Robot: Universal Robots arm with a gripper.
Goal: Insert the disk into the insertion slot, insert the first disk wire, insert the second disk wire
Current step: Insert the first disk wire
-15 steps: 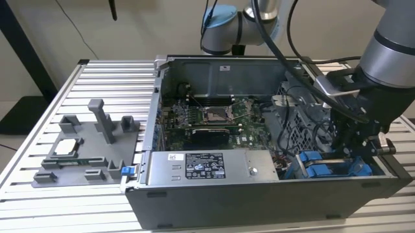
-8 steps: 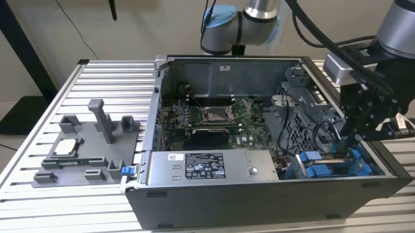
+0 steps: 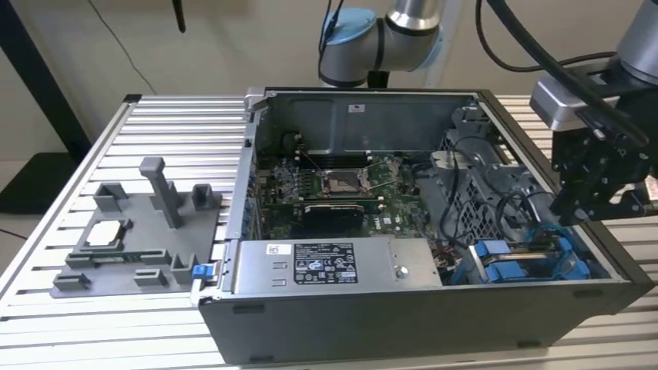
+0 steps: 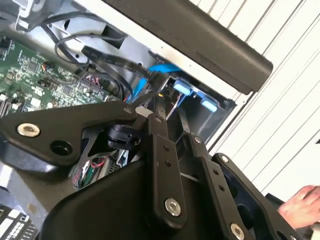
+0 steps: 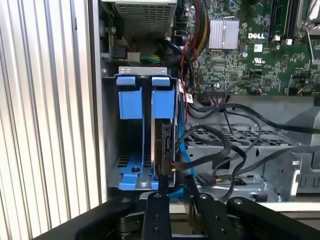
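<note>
Slatted table, disk seemingly slotted, hand

Green motherboard, grey power-supply box, grey fixture tray, slatted table

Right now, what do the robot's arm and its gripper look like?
The arm is a silver-grey tube with rounded joints and light blue caps; thick black cables hang along it. The gripper is matte black, built of flat jointed bars with round silver screws.
</note>
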